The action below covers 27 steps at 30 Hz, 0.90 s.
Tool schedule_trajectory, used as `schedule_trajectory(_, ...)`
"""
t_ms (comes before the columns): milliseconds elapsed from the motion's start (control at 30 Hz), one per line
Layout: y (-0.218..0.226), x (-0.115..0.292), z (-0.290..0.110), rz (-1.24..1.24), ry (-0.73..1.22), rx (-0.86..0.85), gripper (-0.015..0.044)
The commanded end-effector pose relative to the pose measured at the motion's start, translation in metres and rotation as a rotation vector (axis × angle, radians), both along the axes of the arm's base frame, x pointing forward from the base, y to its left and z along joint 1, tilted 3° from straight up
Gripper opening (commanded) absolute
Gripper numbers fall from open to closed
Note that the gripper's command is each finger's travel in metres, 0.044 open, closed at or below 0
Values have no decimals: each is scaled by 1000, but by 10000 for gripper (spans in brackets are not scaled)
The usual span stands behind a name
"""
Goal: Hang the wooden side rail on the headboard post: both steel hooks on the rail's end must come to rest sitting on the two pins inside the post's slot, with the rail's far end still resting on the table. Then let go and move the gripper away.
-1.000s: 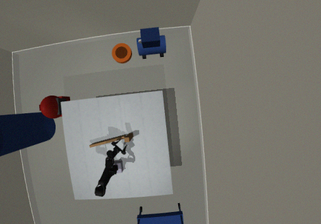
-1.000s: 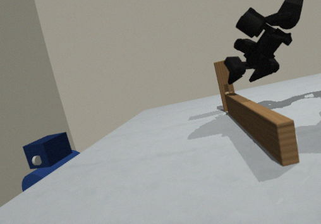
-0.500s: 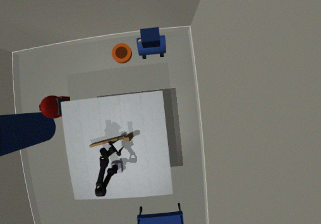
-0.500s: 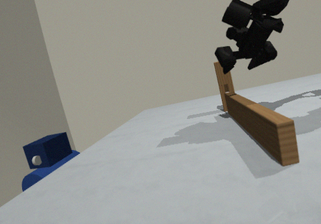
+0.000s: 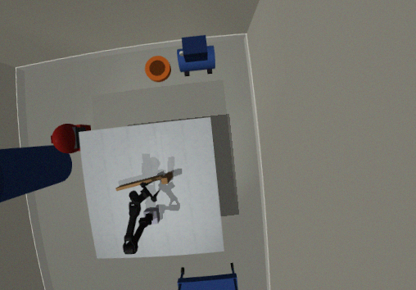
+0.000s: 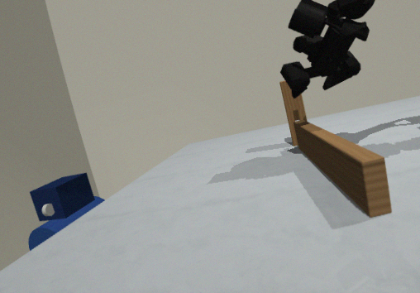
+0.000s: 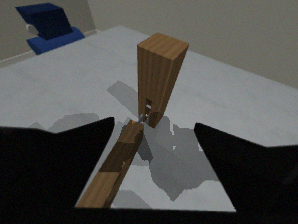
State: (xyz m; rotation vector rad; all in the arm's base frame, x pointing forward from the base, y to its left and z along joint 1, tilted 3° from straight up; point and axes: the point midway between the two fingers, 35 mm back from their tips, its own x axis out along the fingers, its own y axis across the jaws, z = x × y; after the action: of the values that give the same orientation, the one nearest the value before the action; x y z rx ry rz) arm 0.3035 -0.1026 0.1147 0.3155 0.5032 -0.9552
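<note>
The wooden side rail [image 5: 137, 183] [image 6: 343, 163] [image 7: 116, 165] stands on edge on the white table [image 5: 192, 223] [image 6: 186, 225] [image 7: 75, 95]. Its near end meets the upright headboard post [image 5: 168, 177] [image 6: 293, 105] [image 7: 159, 75] at the slot, where small steel hooks [image 6: 298, 121] [image 7: 145, 116] show. Its far end rests on the table. My gripper [image 5: 150, 192] [image 6: 315, 80] [image 7: 155, 123] is open and empty. It hangs above the rail close to the post, with a finger on each side in the wrist view and clear of the wood.
A blue machine [image 5: 196, 55] [image 6: 58, 208] [image 7: 47, 27] stands beyond the table's far edge, with an orange round stool [image 5: 157, 68] beside it. A red object [image 5: 65, 138] sits at the table's left corner. A blue chair [image 5: 207, 281] is at the near side.
</note>
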Motion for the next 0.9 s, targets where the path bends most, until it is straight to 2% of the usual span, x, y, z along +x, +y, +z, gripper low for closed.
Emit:
schedule_trajectory(0, 3, 11, 0, 152, 197, -53, 440)
schedule_trajectory(233, 11, 27, -2, 614, 689, -186, 440)
schedule_trajectory(467, 20, 36, -1, 1149, 1067, -304, 440)
schedule_trajectory(667, 30, 39, 3, 1660, 1264, -417, 440)
schedule_trajectory(867, 38, 38, 10, 2081, 1303, -513, 440)
